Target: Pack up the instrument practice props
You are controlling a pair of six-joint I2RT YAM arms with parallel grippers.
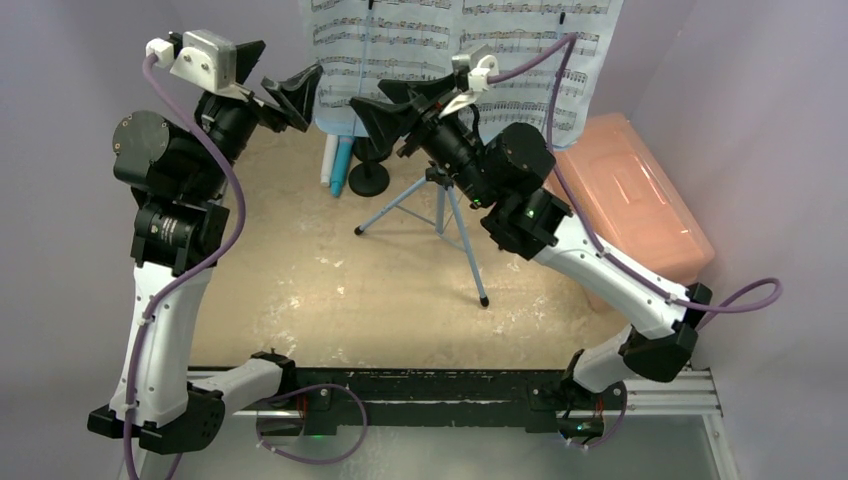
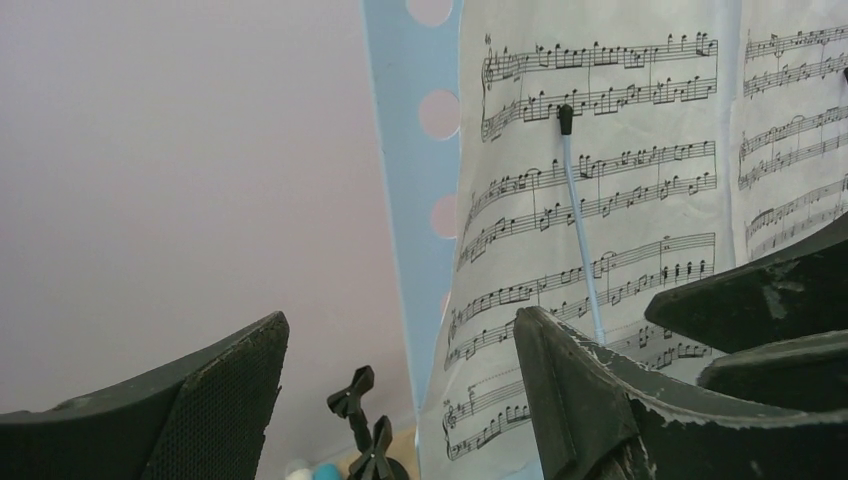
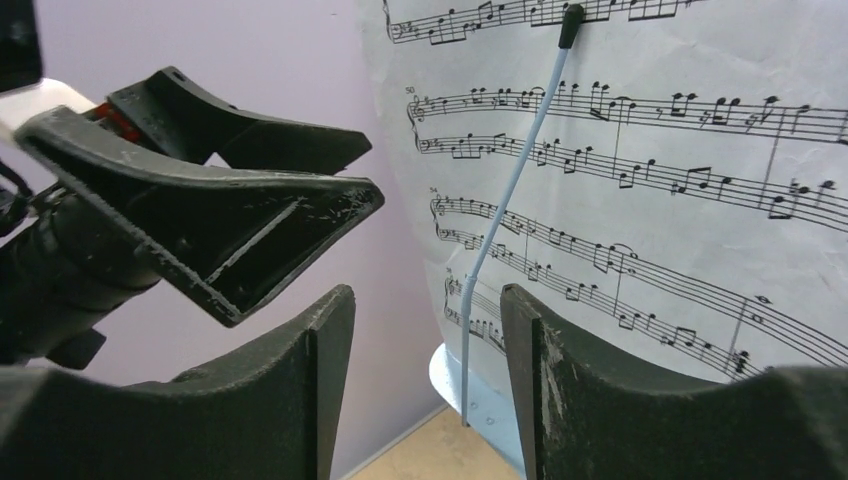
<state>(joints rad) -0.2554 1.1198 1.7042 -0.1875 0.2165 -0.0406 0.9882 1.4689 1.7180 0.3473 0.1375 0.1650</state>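
The light-blue music rack (image 1: 333, 122) stands at the back on tripod legs (image 1: 441, 214), with printed sheet-music pages (image 1: 420, 50) on it. My left gripper (image 1: 298, 95) and right gripper (image 1: 376, 100) hover open at the pages' lower left corner, tips close together. In the left wrist view the left gripper (image 2: 400, 400) frames the page edge (image 2: 600, 200) and the rack (image 2: 410, 200). In the right wrist view the right gripper (image 3: 425, 380) frames a thin page-holder wire (image 3: 510, 190) and the page corner (image 3: 650, 150). White and blue microphones (image 1: 336, 166) and a black mic holder (image 1: 368, 179) sit below.
A pink translucent box (image 1: 630, 195) lies at the right, beside the right arm. Walls close in the back and both sides. Two black mic-holder clips (image 2: 360, 420) show low in the left wrist view. The left gripper's fingers (image 3: 220, 220) fill the upper left of the right wrist view.
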